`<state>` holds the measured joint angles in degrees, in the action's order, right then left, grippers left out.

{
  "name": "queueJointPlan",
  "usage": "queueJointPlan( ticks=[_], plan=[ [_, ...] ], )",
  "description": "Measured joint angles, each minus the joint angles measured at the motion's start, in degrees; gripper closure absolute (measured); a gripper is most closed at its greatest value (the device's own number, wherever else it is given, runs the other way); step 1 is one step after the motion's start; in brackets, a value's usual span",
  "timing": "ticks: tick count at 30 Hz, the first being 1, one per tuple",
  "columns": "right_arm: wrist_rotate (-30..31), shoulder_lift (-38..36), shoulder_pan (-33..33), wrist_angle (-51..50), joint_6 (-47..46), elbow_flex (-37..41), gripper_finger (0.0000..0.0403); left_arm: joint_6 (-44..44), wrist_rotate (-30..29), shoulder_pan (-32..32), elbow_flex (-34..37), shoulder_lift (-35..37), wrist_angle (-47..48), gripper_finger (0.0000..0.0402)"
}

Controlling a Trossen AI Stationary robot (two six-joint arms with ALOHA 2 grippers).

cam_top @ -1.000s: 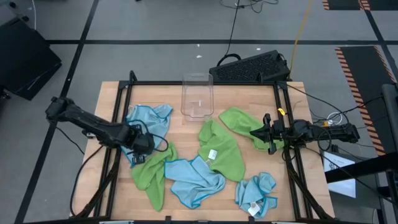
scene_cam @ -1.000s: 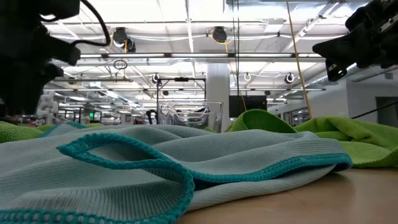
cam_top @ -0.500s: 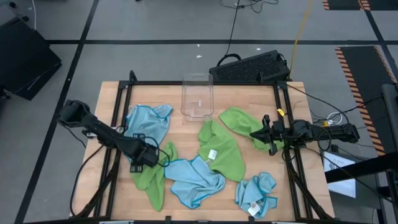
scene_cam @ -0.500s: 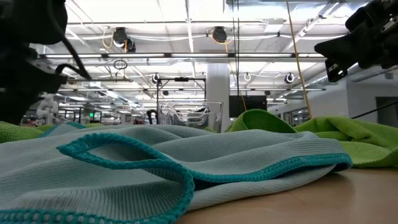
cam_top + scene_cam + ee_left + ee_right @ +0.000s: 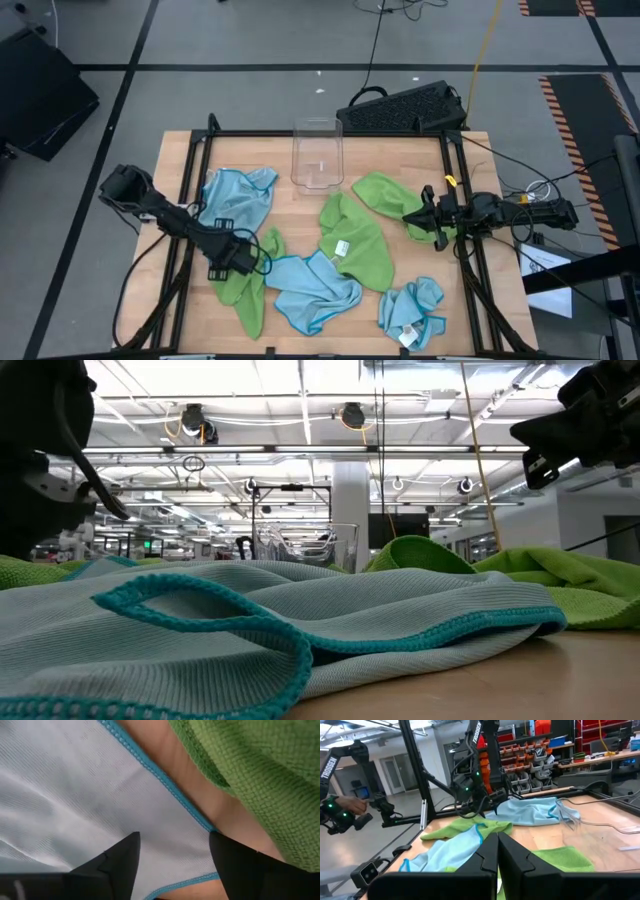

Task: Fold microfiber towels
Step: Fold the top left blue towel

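Lime-green towel (image 5: 238,290) is lying just beside the clear bin-side blue towel (image 5: 237,195) — left gripper (image 5: 237,260), fingers spread, is risking pinching both layers; right gripper (image 5: 425,213) is waiting, pressed together.

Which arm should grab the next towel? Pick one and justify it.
Left. Its claw hangs open right over the blue towel and green towel. The right claw is shut at the table's right edge.

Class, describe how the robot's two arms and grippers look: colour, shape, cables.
Both arms are black and jointed, with black cables looping alongside. The left gripper and right gripper each end in two dark, wedge-shaped fingers. A yellow tag sits near the right arm.
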<state>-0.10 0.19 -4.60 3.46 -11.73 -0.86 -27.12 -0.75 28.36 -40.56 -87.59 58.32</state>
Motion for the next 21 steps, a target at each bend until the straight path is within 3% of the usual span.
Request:
queueJointPlan(
  ticks=[4, 7, 13, 17, 21],
  plan=[
    [0.16, 0.00, 0.00, 0.38, 0.61, 0.02, 0.0403, -4.49, 0.06, 0.85, 0.04, -0.05, -0.05, 0.0188],
    [5.18, 0.01, 0.00, 2.04, 3.34, 0.00, 0.0403, -8.61, 0.86, 2.01, 0.10, -0.05, 0.72, 0.0191],
    [13.80, 0.54, 0.00, 1.69, 3.63, 0.00, 0.0403, -9.24, -0.31, 4.62, 0.24, -0.11, 1.62, 0.0160],
    [15.08, 0.72, 0.00, 1.04, 3.87, 0.00, 0.0403, -9.13, -1.71, 5.26, 0.22, -0.11, 1.66, 0.0138],
    [15.06, 0.72, 0.00, 1.09, 3.85, 0.00, 0.0403, -10.37, -1.77, 5.26, 0.44, -0.08, 1.47, 0.0141]
  ],
)
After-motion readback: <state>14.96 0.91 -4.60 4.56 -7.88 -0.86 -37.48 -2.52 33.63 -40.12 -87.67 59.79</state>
